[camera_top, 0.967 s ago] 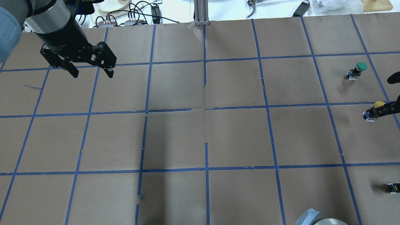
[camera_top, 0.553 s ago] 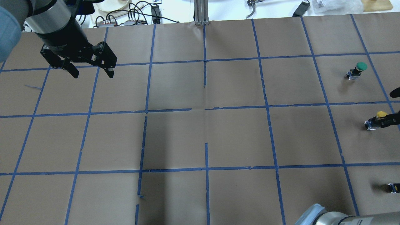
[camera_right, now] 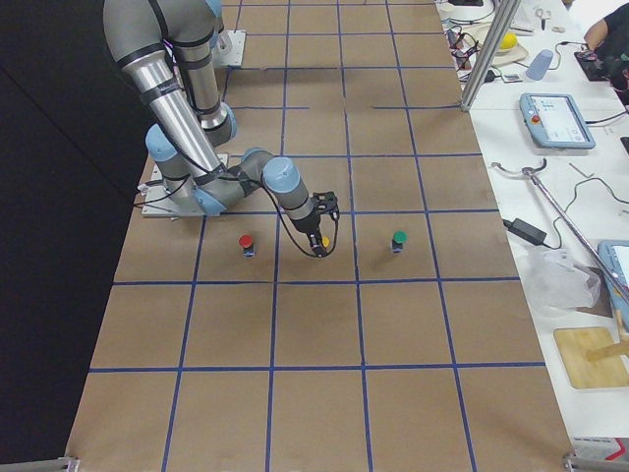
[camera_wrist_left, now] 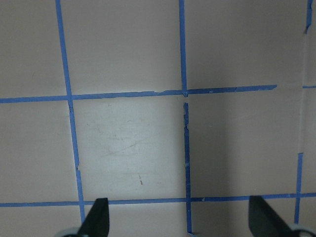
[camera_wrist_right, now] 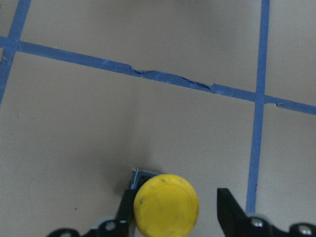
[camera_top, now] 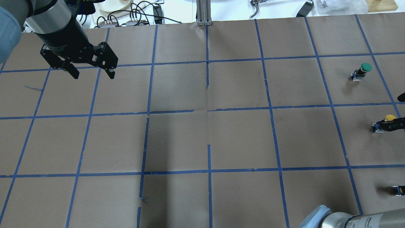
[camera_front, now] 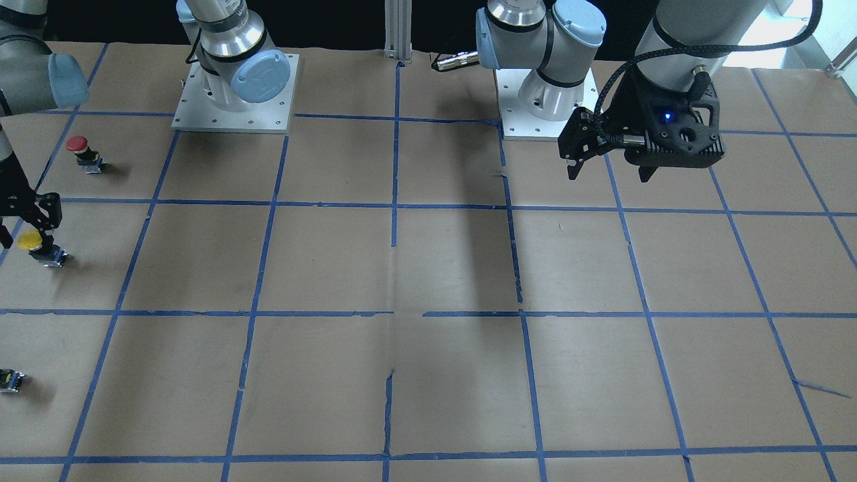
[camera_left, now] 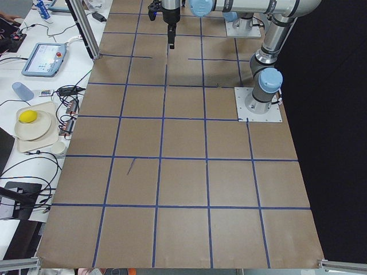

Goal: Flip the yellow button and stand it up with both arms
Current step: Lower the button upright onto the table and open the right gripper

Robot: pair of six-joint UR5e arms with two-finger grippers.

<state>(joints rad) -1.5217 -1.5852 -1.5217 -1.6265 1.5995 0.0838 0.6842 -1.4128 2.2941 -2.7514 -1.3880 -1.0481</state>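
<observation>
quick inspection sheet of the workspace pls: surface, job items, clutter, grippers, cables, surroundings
surface: table covered in brown paper, gridded with blue tape; the tape is torn or broken in places.
job's things: yellow button at the robot's far right, seemingly upright, cap up.
clutter: red button and green button in the neighbouring squares on either side of the yellow button, each apart from it.
grippers: right gripper astride the yellow button, with a gap showing beside the cap; left gripper open over bare paper.
cables: black cable looping down to the left gripper; leads on the bench.
surroundings: white bench with a tablet and a plate.
</observation>
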